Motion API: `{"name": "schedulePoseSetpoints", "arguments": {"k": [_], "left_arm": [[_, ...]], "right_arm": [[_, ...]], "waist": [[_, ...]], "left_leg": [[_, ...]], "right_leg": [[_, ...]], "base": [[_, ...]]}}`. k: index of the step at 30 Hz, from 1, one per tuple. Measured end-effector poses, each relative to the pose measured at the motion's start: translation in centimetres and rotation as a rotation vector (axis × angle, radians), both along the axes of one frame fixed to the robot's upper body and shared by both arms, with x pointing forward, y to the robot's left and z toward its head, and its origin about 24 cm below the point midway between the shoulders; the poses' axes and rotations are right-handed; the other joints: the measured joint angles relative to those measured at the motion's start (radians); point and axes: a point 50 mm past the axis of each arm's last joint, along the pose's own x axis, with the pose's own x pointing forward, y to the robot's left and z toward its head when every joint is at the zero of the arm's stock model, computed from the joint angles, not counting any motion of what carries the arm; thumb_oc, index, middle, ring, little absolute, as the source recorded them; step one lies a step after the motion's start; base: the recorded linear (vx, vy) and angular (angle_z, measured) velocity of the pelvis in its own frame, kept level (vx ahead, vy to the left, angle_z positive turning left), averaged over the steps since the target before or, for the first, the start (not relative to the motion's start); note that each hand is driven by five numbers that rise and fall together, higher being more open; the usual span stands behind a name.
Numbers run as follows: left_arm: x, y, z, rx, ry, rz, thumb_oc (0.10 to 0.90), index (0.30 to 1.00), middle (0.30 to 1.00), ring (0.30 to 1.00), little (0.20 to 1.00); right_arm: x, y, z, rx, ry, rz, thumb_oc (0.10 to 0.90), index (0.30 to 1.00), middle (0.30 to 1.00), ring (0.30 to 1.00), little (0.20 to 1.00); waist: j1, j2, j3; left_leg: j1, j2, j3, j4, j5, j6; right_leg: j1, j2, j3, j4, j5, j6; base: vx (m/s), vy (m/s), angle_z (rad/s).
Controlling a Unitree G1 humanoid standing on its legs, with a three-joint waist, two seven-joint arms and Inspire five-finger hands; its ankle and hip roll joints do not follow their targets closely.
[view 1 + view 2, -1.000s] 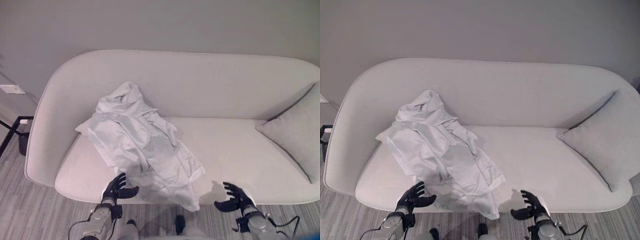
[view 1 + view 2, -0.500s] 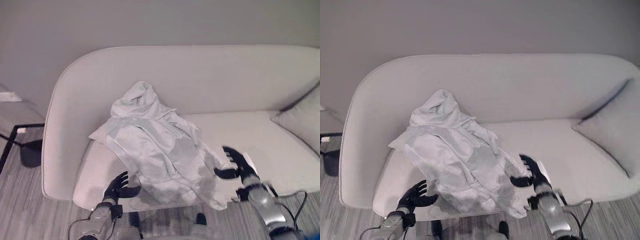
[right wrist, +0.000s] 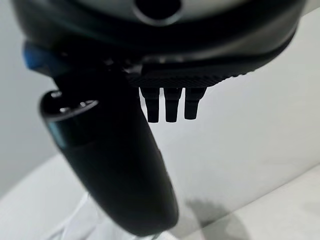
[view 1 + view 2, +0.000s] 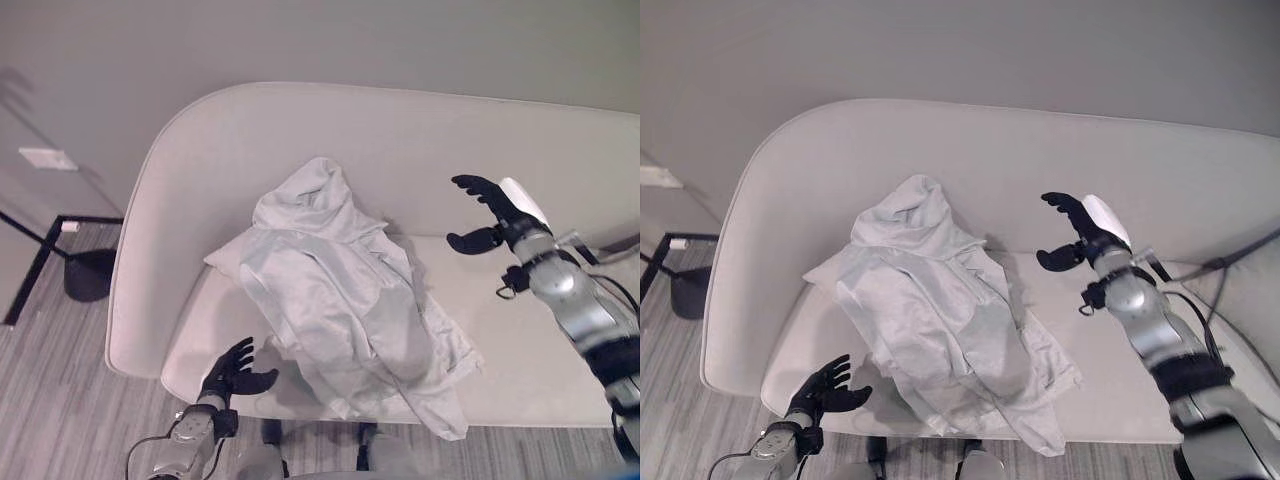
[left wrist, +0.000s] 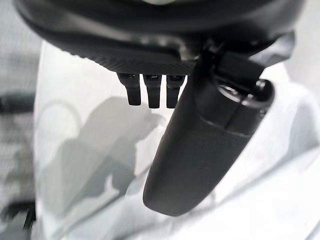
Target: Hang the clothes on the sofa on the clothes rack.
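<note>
The hoodie (image 4: 350, 310) lay crumpled on the sofa (image 4: 200, 200) seat. My right hand (image 4: 492, 213) hovered to the right of it, fingers spread; my left hand (image 4: 235, 370), fingers relaxed, waited beside its hem. I judged gripping near the hood best.

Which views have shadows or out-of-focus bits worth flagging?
Left wrist view: the dark left hand is blurred up close and casts a soft shadow on the pale sofa seat. Right wrist view: the dark right hand is likewise out of focus, with a faint shadow on the light grey sofa. Eye views: even, soft light, no glare.
</note>
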Motion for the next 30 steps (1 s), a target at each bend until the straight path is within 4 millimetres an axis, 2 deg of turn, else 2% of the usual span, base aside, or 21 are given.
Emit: {"name": "schedulePoseSetpoints", "arguments": {"k": [2, 5, 8, 10, 13, 14, 17, 21, 24, 30], "left_arm": [[-0.4, 0.1, -0.1, 0.000, 0.007, 0.002, 0.800, 0.900, 0.900, 0.900, 0.900], [-0.5, 0.6, -0.1, 0.010, 0.013, 0.003, 0.800, 0.900, 0.900, 0.900, 0.900], [-0.8, 1.6, -0.4, 0.037, 0.032, 0.033, 0.800, 0.900, 0.900, 0.900, 0.900], [-1.1, 2.3, -0.7, 0.053, 0.053, 0.065, 0.800, 0.900, 0.900, 0.900, 0.900], [-1.4, 2.9, -1.0, 0.071, 0.070, 0.081, 0.800, 0.900, 0.900, 0.900, 0.900], [-1.0, 3.0, -1.0, 0.080, 0.075, 0.085, 0.800, 0.900, 0.900, 0.900, 0.900], [0.7, 3.0, -0.1, 0.090, 0.026, 0.086, 0.800, 0.900, 0.900, 0.900, 0.900], [2.0, 2.9, 0.6, 0.098, -0.014, 0.088, 0.800, 0.900, 0.900, 0.900, 0.900], [2.0, 3.0, 0.6, 0.104, -0.015, 0.099, 0.800, 0.900, 0.900, 0.900, 0.900], [2.0, 3.2, 0.7, 0.113, -0.017, 0.107, 0.800, 0.900, 0.900, 0.900, 0.900]], "right_arm": [[1.1, 0.8, 1.6, 0.013, -0.033, 0.013, 0.800, 0.900, 0.900, 0.900, 0.900], [2.5, 2.3, 5.3, -0.020, -0.111, 0.056, 0.800, 0.900, 0.900, 0.900, 0.900], [3.2, 4.4, 6.9, 0.010, -0.165, 0.113, 0.800, 0.900, 0.900, 0.900, 0.900], [3.4, 6.3, 6.3, 0.046, -0.160, 0.166, 0.800, 0.900, 0.900, 0.900, 0.900], [3.6, 8.7, 4.1, 0.107, -0.115, 0.212, 0.800, 0.900, 0.900, 0.900, 0.900], [3.6, 9.7, 2.9, 0.131, -0.083, 0.235, 0.800, 0.900, 0.900, 0.900, 0.900], [3.6, 10.6, 1.0, 0.160, -0.027, 0.231, 0.800, 0.900, 0.900, 0.900, 0.900], [3.5, 10.6, -1.3, 0.183, 0.032, 0.173, 0.800, 0.900, 0.900, 0.900, 0.900], [3.3, 10.6, -2.3, 0.163, 0.067, 0.159, 0.800, 0.900, 0.900, 0.900, 0.900], [2.9, 10.6, -1.9, 0.023, -0.006, 0.162, 0.800, 0.900, 0.900, 0.900, 0.900]], "waist": [[0.029, 0.004, 0.003], [0.052, 0.019, 0.024], [0.066, 0.020, 0.029], [0.078, 0.017, 0.032], [0.080, 0.015, 0.036], [0.078, 0.012, 0.039], [0.080, 0.000, 0.052], [0.072, -0.018, 0.061], [0.066, -0.024, 0.068], [0.045, -0.027, 0.071]], "left_leg": [[-0.013, 0.012, -0.006, 0.000, 0.004, -0.003], [-0.040, 0.016, -0.031, 0.000, 0.011, -0.014], [-0.074, 0.015, -0.050, 0.001, 0.015, -0.019], [-0.083, 0.012, -0.058, 0.001, 0.015, -0.020], [-0.089, -0.002, -0.065, 0.001, 0.013, -0.021], [-0.090, -0.006, -0.067, 0.001, 0.013, -0.021], [-0.093, -0.015, -0.070, 0.001, 0.013, -0.021], [-0.098, -0.014, -0.068, 0.000, 0.013, -0.021], [-0.103, -0.013, -0.061, 0.001, 0.013, -0.021], [-0.103, -0.012, -0.048, 0.001, 0.012, -0.021]], "right_leg": [[-0.008, 0.011, -0.014, 0.005, 0.002, -0.006], [-0.020, 0.014, -0.036, 0.005, -0.001, -0.011], [-0.043, 0.012, -0.054, 0.005, -0.003, -0.014], [-0.047, 0.009, -0.058, 0.005, -0.005, -0.017], [-0.045, -0.002, -0.066, 0.005, -0.006, -0.019], [-0.045, -0.008, -0.068, 0.005, -0.006, -0.019], [-0.046, -0.012, -0.070, 0.005, -0.006, -0.019], [-0.051, -0.011, -0.068, 0.005, -0.006, -0.018], [-0.061, -0.010, -0.060, 0.005, -0.006, -0.018], [-0.067, -0.010, -0.052, 0.005, -0.006, -0.018]], "base": [[-0.02, -0.065, 0.13], [-0.03, -0.021, 0.22], [0.01, 0.004, 0.20], [0.04, 0.025, 0.17], [0.06, 0.046, 0.12], [0.04, 0.037, 0.07], [0.02, 0.039, 0.05], [0.00, 0.000, 0.00], [0.01, 0.010, -0.07], [0.00, 0.003, -0.06]]}}
